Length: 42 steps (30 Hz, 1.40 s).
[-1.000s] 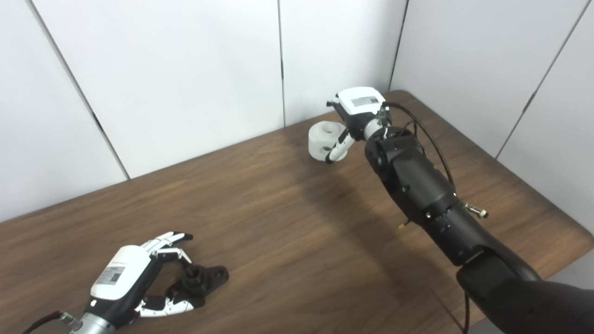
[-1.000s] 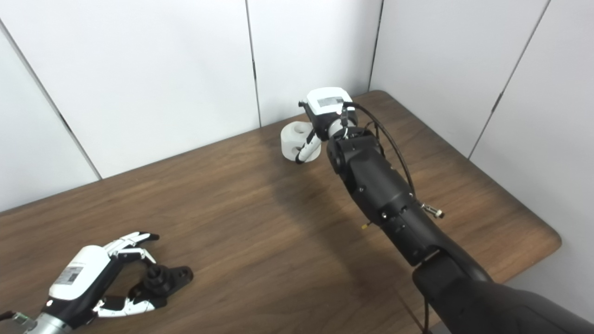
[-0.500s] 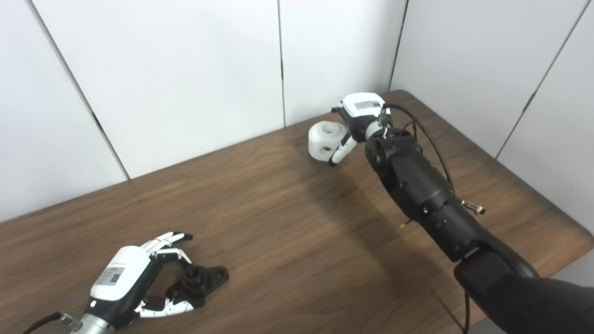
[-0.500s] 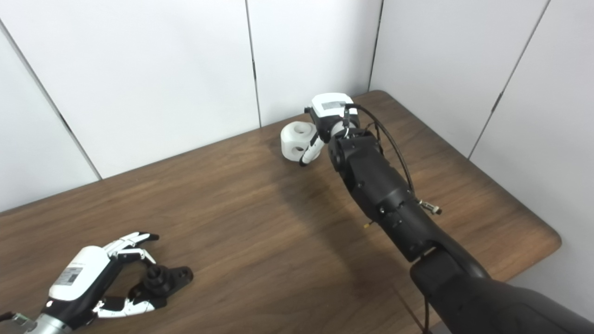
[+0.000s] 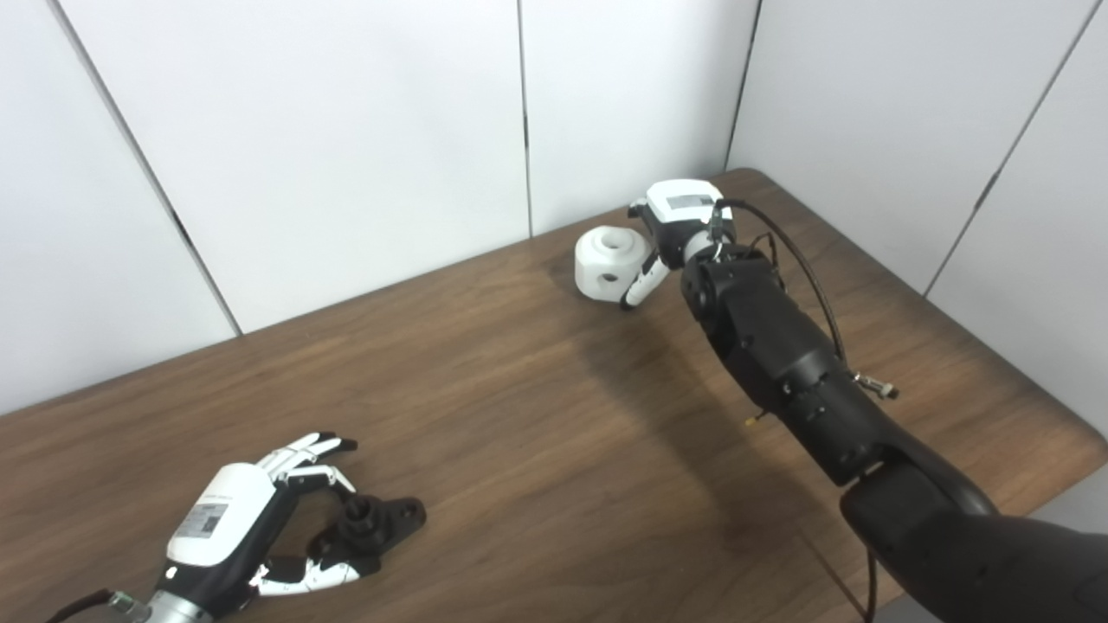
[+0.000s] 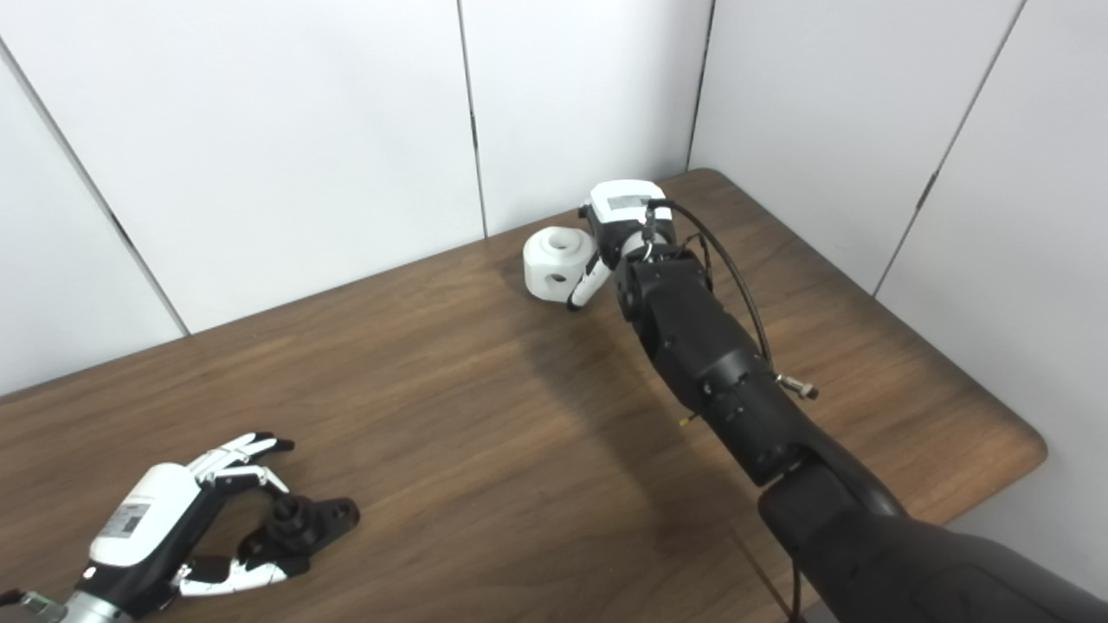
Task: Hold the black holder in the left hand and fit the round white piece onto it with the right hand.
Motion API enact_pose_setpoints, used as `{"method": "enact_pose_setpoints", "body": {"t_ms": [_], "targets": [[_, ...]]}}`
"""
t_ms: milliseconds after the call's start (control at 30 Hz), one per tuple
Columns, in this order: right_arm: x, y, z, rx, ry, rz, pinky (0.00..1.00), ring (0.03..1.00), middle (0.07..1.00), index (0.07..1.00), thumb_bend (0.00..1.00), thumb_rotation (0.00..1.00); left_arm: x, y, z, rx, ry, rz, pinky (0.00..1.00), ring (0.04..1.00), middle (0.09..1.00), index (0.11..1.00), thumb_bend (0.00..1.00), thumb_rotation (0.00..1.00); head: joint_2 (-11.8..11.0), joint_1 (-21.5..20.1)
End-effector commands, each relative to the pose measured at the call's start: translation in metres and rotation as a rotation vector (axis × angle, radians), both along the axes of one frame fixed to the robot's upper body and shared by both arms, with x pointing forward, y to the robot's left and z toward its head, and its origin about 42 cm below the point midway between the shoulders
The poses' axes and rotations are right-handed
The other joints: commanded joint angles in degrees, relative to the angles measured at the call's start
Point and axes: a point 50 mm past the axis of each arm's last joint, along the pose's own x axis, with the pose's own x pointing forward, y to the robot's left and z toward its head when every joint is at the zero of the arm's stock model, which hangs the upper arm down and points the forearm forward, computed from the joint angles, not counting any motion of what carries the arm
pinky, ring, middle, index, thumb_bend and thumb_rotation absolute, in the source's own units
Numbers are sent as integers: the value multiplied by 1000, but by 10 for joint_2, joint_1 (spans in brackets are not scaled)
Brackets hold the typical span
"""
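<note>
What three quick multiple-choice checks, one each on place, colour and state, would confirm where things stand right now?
1. Where is the round white piece?
A. At the far side of the table, near the wall
B. At the near edge, beside the left hand
C. On top of the black holder

2. What colour is the table?
A. White
B. Dark brown wood
C. Green

3. How does the left hand stand to the black holder?
A. It lifts the holder high above the table
B. Its fingers are spread around the holder, which lies on the table
C. It is far from the holder

Answers: 1 A, the piece sits by the back wall with the right hand at it. 2 B, wood grain shows all over. 3 B, the holder lies flat between the parted fingers.
</note>
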Motion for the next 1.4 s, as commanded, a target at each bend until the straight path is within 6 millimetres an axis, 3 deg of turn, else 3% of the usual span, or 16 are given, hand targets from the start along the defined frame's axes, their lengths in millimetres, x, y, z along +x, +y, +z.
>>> {"method": "enact_pose_setpoints", "body": {"t_ms": [0, 433, 733, 900, 1000, 1033, 1100, 1367], "targets": [[12, -1, 34, -10, -113, -2, 870, 911, 923, 846, 910, 367, -24, 26, -44, 199, 156, 2, 875, 913, 861, 484, 523, 58, 1, 3], [28, 5, 22, 37, -118, -5, 837, 886, 898, 820, 924, 401, -27, 27, -44, 182, 140, 3, 958, 909, 854, 484, 523, 58, 8, 11], [33, 12, 12, 62, -102, 7, 817, 873, 886, 797, 921, 393, -29, 25, -42, 182, 137, -2, 873, 888, 845, 484, 523, 59, 14, 17], [33, 15, 7, 55, -113, 17, 802, 853, 864, 721, 885, 340, -29, 26, -43, 178, 133, -3, 845, 878, 840, 484, 523, 59, 17, 19], [33, 15, 3, 57, -139, 21, 811, 829, 827, 600, 796, 264, -30, 26, -42, 182, 137, -3, 859, 881, 841, 484, 523, 58, 18, 18], [33, 15, 2, 57, -152, 22, 825, 822, 811, 533, 632, 196, -30, 26, -42, 183, 138, -3, 862, 882, 842, 484, 523, 58, 18, 18], [32, 15, 0, 47, -168, 24, 839, 807, 779, 497, 547, 158, -30, 26, -41, 183, 142, -1, 876, 886, 846, 484, 523, 58, 18, 18], [31, 15, -3, 33, -214, 24, 850, 766, 719, 484, 517, 144, -30, 27, -39, 180, 141, 4, 861, 885, 846, 484, 523, 58, 23, 23]]}}
